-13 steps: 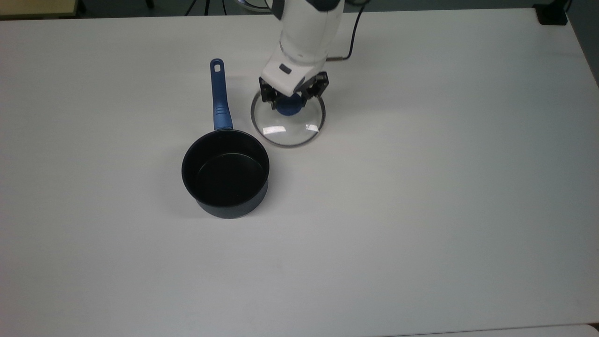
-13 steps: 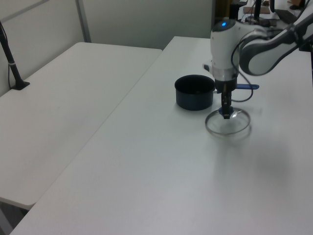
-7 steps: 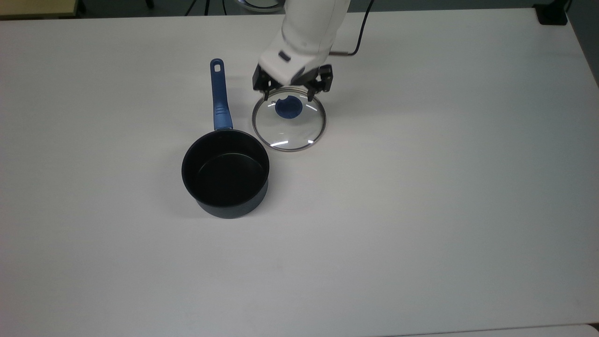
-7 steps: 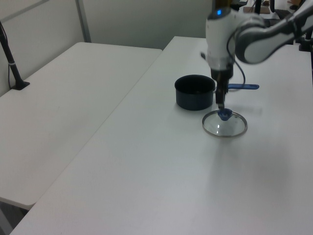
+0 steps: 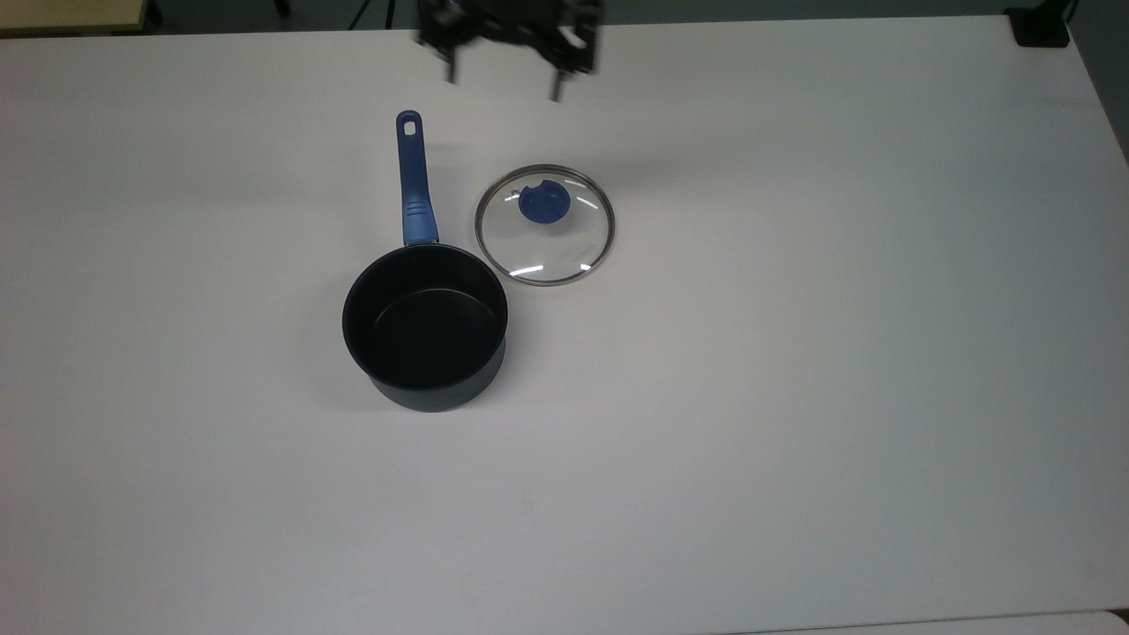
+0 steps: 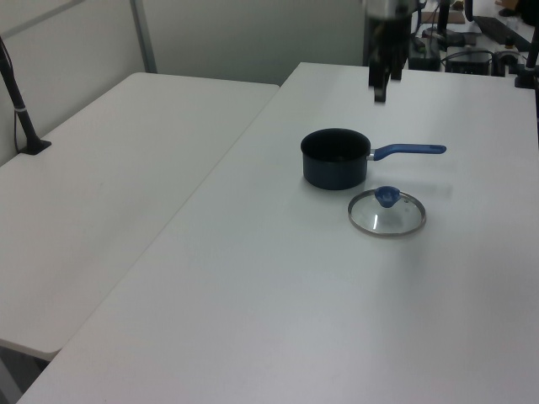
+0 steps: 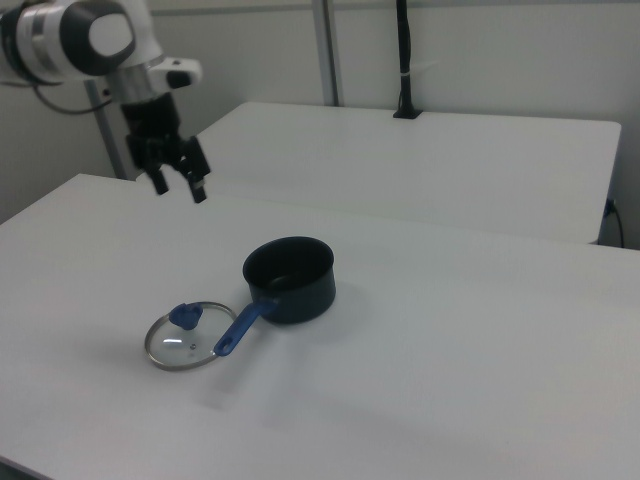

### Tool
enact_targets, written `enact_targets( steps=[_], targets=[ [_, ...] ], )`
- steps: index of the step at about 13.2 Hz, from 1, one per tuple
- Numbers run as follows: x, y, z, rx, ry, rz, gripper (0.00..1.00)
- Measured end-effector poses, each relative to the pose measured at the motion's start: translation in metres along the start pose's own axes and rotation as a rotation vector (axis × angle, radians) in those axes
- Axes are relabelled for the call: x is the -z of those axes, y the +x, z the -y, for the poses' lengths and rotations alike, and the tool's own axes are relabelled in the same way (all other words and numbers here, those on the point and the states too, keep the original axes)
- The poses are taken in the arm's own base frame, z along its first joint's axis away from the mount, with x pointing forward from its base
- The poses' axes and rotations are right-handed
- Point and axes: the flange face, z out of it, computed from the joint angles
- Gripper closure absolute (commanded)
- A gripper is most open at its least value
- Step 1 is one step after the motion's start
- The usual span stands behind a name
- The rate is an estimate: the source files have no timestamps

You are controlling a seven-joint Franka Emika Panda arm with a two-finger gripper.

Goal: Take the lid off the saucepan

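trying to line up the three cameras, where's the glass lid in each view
Top view: the lid lies flat on the table, above centre, just right of the saucepan's handle.
Left view: the lid sits right of centre, in front of the saucepan.
Right view: the lid is lower left, beside the handle's tip.
Shared landmark: the blue handle, which runs right alongside the lid.

A plain white surface fills the room's middle. Beside it in the left view stands a second white table, a black post clamped at its far edge, pale partition walls behind.
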Motion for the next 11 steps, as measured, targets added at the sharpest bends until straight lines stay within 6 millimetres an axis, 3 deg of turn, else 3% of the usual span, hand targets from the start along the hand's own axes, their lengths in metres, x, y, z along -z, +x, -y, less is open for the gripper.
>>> enact_targets(
  steps=[1,3,7,11],
  targets=[
    [0.009,0.004,-0.033,-0.057,0.032,-0.01,0.0],
    [0.011,0.014,-0.067,-0.084,0.049,-0.05,0.0],
    [0.011,0.019,-0.085,0.046,0.044,-0.078,0.0],
    [0.011,0.019,-0.086,0.061,0.043,-0.078,0.0]
  ],
)
